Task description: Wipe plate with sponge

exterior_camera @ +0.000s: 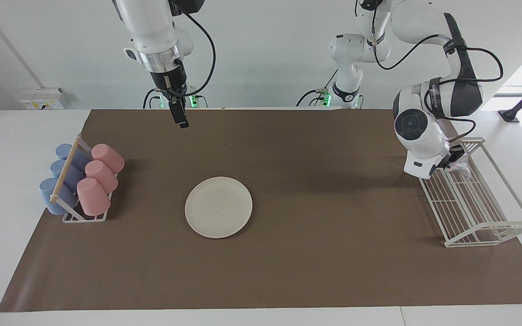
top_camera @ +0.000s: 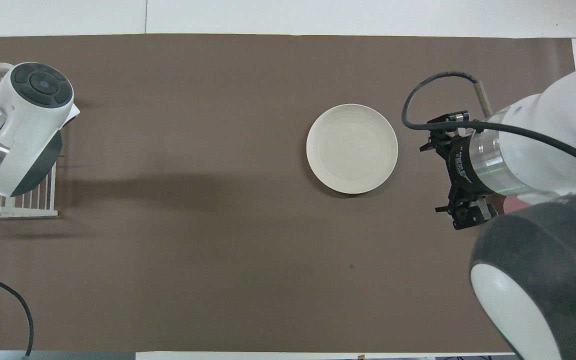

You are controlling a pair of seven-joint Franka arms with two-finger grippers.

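The round cream-white plate [exterior_camera: 218, 207] lies mid-worktop [exterior_camera: 288, 271]. At the white wire rack [exterior_camera: 474, 199], toward the left arm's end, the left pincer [exterior_camera: 455, 159] grips the silvery-grey sponge wad [exterior_camera: 459, 168]. The right pincer [exterior_camera: 182, 118], open, hangs above the brown mat's robot-side edge.

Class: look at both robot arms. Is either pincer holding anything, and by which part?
The left pincer, over the wire rack, grips the sponge by its top. The right pincer holds nothing.
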